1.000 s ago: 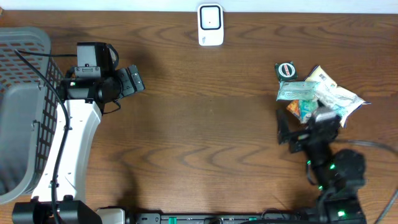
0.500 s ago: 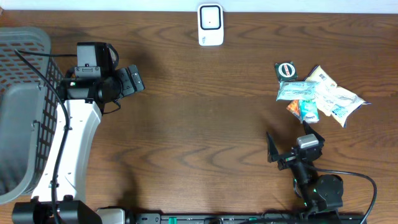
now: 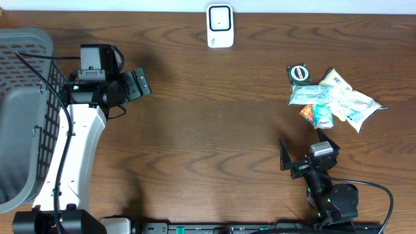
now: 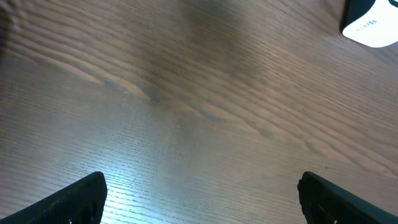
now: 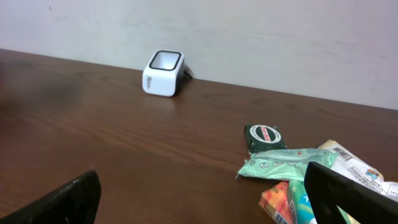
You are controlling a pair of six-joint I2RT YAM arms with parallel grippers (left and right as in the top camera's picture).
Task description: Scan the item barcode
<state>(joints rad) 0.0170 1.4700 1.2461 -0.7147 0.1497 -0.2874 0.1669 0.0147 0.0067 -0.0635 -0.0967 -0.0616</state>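
Observation:
A pile of snack packets [image 3: 328, 101] lies at the table's right: a mint green packet [image 5: 286, 163], a dark green packet with a round logo [image 5: 266, 135], an orange one [image 5: 280, 202] and a white one [image 5: 354, 165]. No barcode is readable. The white scanner [image 3: 220, 26] stands at the back centre and shows too in the right wrist view as the scanner [image 5: 163, 73]. My right gripper [image 3: 304, 148] is open and empty, just in front of the pile. My left gripper [image 3: 140, 83] is open over bare wood at the left, holding nothing.
A grey mesh basket [image 3: 26, 110] fills the far left edge beside the left arm. A white wall runs behind the scanner [image 4: 373, 25], whose corner shows in the left wrist view. Wide brown tabletop lies between the two arms.
My right arm has drawn back from the pile toward the table's front edge, uncovering the packets; in the last half second it barely moved. The left arm has stayed still.

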